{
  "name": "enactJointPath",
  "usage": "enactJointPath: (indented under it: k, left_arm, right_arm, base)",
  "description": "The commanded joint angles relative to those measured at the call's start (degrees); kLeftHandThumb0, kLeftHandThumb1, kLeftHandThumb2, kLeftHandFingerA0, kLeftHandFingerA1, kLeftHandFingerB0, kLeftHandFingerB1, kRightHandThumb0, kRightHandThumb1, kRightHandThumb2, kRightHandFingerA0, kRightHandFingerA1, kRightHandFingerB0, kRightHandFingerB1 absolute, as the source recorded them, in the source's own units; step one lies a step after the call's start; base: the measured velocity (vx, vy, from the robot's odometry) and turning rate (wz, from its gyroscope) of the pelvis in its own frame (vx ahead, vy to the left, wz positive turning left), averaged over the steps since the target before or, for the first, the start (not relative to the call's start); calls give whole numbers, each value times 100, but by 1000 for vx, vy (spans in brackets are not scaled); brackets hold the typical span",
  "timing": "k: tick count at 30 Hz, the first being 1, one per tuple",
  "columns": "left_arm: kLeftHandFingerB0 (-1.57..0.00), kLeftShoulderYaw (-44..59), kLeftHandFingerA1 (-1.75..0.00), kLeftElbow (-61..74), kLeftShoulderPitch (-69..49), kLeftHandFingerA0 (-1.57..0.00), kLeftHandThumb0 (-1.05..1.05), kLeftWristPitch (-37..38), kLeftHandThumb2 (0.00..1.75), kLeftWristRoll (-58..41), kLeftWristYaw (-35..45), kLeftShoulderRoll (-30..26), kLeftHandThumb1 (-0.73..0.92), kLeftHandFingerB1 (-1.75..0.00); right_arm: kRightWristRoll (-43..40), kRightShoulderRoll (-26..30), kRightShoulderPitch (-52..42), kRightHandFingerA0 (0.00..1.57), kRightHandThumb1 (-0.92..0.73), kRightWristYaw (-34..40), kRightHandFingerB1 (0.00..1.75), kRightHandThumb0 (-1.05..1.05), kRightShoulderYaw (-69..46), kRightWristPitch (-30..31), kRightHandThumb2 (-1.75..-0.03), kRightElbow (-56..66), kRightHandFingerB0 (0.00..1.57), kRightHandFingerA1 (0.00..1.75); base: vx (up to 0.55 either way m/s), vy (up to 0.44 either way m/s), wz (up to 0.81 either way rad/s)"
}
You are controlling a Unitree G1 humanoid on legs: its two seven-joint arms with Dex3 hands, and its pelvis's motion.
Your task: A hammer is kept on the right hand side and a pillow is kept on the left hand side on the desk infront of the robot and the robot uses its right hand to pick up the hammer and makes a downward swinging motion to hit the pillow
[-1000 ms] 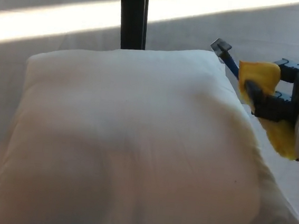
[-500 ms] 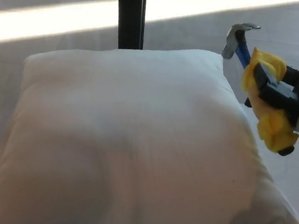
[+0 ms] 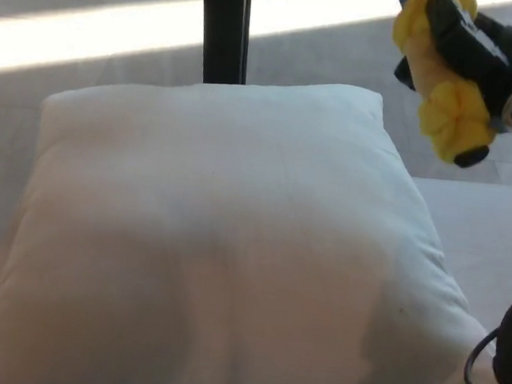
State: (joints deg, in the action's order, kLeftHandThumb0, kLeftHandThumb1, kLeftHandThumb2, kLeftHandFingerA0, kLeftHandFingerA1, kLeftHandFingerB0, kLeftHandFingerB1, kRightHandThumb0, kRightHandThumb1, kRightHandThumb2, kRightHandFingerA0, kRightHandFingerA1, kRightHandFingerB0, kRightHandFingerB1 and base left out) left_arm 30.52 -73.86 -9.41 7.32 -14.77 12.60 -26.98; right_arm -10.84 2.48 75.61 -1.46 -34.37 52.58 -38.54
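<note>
The hammer (image 3: 434, 82) sits at about one o'clock in the head view, raised off the desk and clear of the pillow. Only its yellow-wrapped handle shows, running down from the top edge to a black butt end; a sliver of blue shaft shows at the top edge, and the head is cut off by the frame. The right hand (image 3: 474, 50) comes in from the three o'clock side and has its black fingers wrapped tightly around the upper part of the yellow grip, with the silver wrist just behind it at the right edge.

The white pillow (image 3: 224, 243) fills the centre and lower part of the view, from nine o'clock round to five o'clock. It lies flat on the pale desk (image 3: 488, 232), its upper right corner to the left of the hammer's butt, well apart from it. Its surface looks smooth, with a soft shadow across the lower half.

A black upright post (image 3: 225, 26) stands behind the pillow at twelve o'clock. Beyond it, bands of sunlight cross the floor (image 3: 90, 31). At five o'clock a dark robot part with a black cable (image 3: 483, 382) overlaps the pillow's lower right corner.
</note>
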Motion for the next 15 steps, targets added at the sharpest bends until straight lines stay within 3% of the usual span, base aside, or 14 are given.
enactJointPath:
  k: [1, 5, 9, 14, 15]
  left_arm:
    - [-67, -7, -55, 13, -10, -79, -70, 5, 64, -13, -68, -94, 80, -47]
    - [-69, 12, -57, -14, -15, -82, -72, 21, 64, -27, -45, -99, 79, -49]
    - [-68, -1, -55, -8, 0, -78, -72, 44, 64, -14, -9, -127, 79, -48]
    - [-68, 14, -57, 47, 42, -82, -71, -10, 64, -47, -12, -144, 79, -49]
    - [-69, 0, -55, 62, 62, -79, -71, -22, 64, -32, -38, -153, 80, -49]
  right_arm:
    - [-729, 93, 794, 111, -69, -202, 170, -34, 81, 603, -110, 98, 79, 175]
    - [-740, 141, 657, 112, -68, -240, 175, -33, 223, 591, -118, 168, 80, 175]
    - [-769, 198, 493, 111, -73, -185, 175, -34, 371, 572, -110, 315, 77, 175]
    - [-595, 164, 23, 105, -63, -281, 169, -32, 876, 304, -116, 692, 65, 175]
    - [-621, 173, -48, 105, -67, -298, 168, -33, 934, 327, -110, 699, 66, 175]
  base:
    - [0, 0, 0]
    - [0, 0, 0]
    - [0, 0, 0]
    - [0, 0, 0]
    - [0, 0, 0]
